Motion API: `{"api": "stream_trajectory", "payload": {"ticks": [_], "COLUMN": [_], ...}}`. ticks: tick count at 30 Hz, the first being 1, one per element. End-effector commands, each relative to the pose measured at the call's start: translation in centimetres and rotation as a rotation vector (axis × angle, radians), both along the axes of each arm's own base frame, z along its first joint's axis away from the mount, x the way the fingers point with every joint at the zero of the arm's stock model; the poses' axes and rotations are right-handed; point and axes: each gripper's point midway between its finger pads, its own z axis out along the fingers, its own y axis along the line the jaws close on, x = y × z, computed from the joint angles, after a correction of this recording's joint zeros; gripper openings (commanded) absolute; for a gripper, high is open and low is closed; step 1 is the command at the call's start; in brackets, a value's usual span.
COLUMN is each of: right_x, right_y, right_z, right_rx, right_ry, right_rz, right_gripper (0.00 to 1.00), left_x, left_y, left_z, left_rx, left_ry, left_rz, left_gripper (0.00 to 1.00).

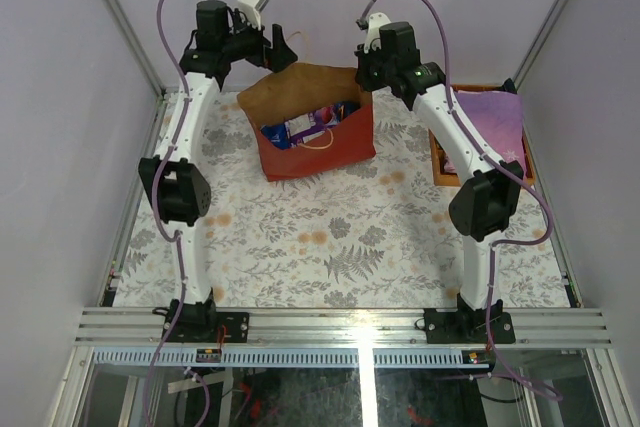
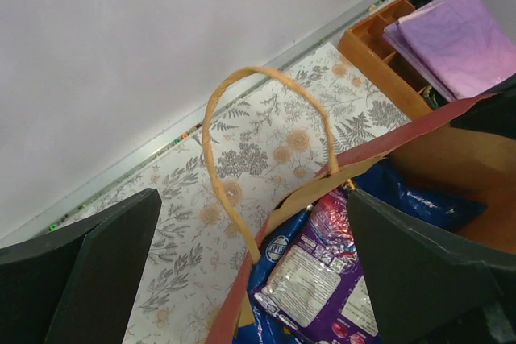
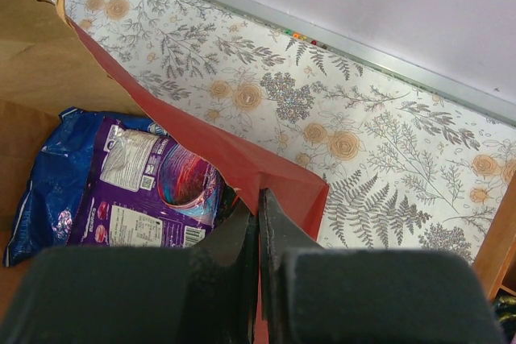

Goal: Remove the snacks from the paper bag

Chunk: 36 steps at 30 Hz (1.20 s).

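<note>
Purple glossy snack packet (image 3: 153, 191) lies on a blue chip bag (image 3: 44, 199) inside the red paper carrier bag (image 1: 320, 152). Left gripper (image 2: 251, 196) gapes wide above it, right gripper (image 3: 260, 219) pinches the rim. Diving in could snag that tan cord handle (image 2: 214, 142).

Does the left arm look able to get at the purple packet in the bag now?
Probably yes: the left gripper is open above the paper bag, the purple packet lies uncovered on top; only the cord handle might snag.
</note>
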Motion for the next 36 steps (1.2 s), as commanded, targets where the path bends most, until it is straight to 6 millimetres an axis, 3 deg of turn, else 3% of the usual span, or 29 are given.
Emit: {"api": "stream_trajectory", "payload": {"ticks": [1,4,6,10,12,13,15,19,20,23,30,36], "right_x": [1.1,1.1,1.2,1.4,1.4,1.4,1.4,1.5,1.5,1.4,1.0,0.4], "right_y": [1.3,1.5,1.6,1.7,1.7,1.7,1.7,1.7,1.8,1.9,1.7,3.0], "right_z": [10.8,10.7,10.5,10.0,9.8,9.8,9.8,9.5,9.5,9.4,9.9,9.9], "right_rx": [0.147,0.156,0.157,0.153,0.153,0.153,0.152,0.153,0.154,0.155,0.159,0.219], "right_ry": [-0.309,-0.305,-0.301,-0.292,-0.287,-0.287,-0.287,-0.283,-0.282,-0.279,-0.288,-0.262], "right_rz": [0.044,0.053,0.053,0.053,0.051,0.052,0.053,0.053,0.054,0.057,0.058,0.11], "right_gripper": [0.0,0.0,0.0,0.0,0.0,0.0,0.0,0.0,0.0,0.0,0.0,0.0], "left_x": [1.4,2.5,2.8,2.0,1.5,1.2,0.5,-1.1,-1.4,-1.6,-2.2,-1.5], "left_y": [-0.6,-1.0,-1.3,-2.5,-2.6,-2.6,-2.5,-2.3,-2.3,-2.3,-1.5,0.8], "left_z": [-0.9,-1.7,-1.6,-0.1,0.9,1.5,2.7,4.8,5.1,5.3,7.3,9.6], "left_rx": [-0.044,-0.073,-0.105,-0.206,-0.255,-0.276,-0.307,-0.343,-0.346,-0.347,-0.312,-0.277], "left_ry": [-0.007,-0.004,-0.008,-0.018,-0.033,-0.047,-0.068,-0.111,-0.113,-0.101,-0.165,-0.226], "left_rz": [-0.04,-0.044,-0.068,-0.165,-0.201,-0.214,-0.244,-0.307,-0.317,-0.32,-0.254,-0.046], "left_gripper": [0.99,0.97,0.9,0.57,0.35,0.3,0.32,0.49,0.46,0.02,0.0,0.0]}}
